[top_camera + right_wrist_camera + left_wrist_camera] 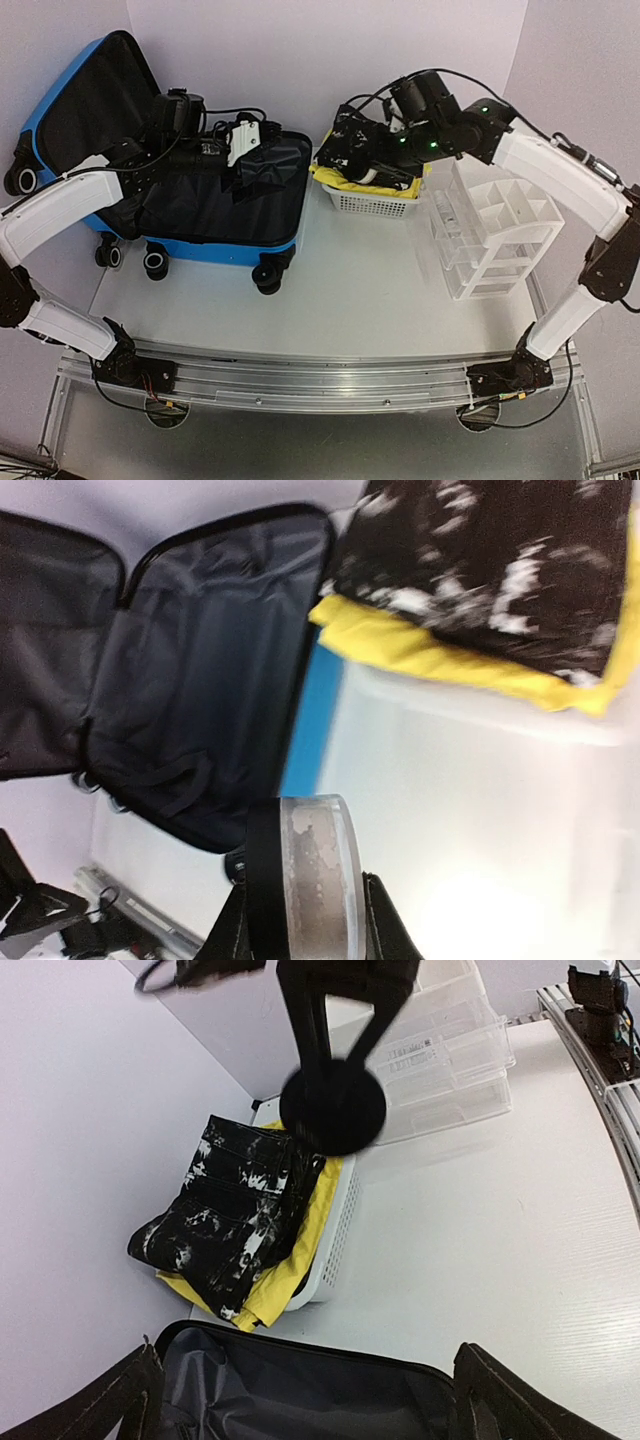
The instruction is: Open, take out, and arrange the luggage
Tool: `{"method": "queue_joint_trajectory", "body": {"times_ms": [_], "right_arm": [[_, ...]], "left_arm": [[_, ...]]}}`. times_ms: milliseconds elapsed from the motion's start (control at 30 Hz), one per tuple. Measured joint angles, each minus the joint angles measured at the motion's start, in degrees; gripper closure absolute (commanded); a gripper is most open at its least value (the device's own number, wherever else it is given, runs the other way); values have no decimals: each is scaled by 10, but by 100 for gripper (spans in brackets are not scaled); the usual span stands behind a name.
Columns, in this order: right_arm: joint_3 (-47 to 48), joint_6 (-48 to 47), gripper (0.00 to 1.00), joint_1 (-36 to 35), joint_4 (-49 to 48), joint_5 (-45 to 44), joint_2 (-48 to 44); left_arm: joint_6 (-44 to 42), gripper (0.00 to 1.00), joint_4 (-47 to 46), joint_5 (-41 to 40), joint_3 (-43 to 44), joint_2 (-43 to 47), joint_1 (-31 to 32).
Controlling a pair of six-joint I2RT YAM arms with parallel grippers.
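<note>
The blue luggage lies open at the left of the table, with its lid raised at the left and the black lining showing. My left gripper hovers over the lining, open and empty; in the left wrist view its fingers stand wide apart. My right gripper is above the white basket. It is shut on a round jar with a black lid and a clear body. The jar also shows in the left wrist view as a black disc.
The white slatted basket stands right of the suitcase and holds a yellow cloth and a black-and-white patterned bag. A clear plastic drawer unit stands at the right. The metal rail runs along the near edge.
</note>
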State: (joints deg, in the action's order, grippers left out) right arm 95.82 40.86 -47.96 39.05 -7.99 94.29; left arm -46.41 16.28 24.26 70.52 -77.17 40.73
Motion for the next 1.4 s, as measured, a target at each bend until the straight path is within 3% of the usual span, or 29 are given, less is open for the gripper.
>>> {"method": "queue_joint_trajectory", "body": {"times_ms": [167, 400, 800, 1400], "right_arm": [[61, -57, 100, 21, 168, -154, -54], [72, -123, 100, 63, 305, -243, -59], [77, -247, 100, 82, 359, -278, 45], [117, -290, 100, 87, 373, -374, 158]], "left_arm": [[4, 0, -4, -11, -18, 10, 0], [4, 0, -3, -18, -34, 18, 0], [4, 0, -3, -20, -38, 28, 0], [4, 0, -2, -21, -46, 32, 0]]}}
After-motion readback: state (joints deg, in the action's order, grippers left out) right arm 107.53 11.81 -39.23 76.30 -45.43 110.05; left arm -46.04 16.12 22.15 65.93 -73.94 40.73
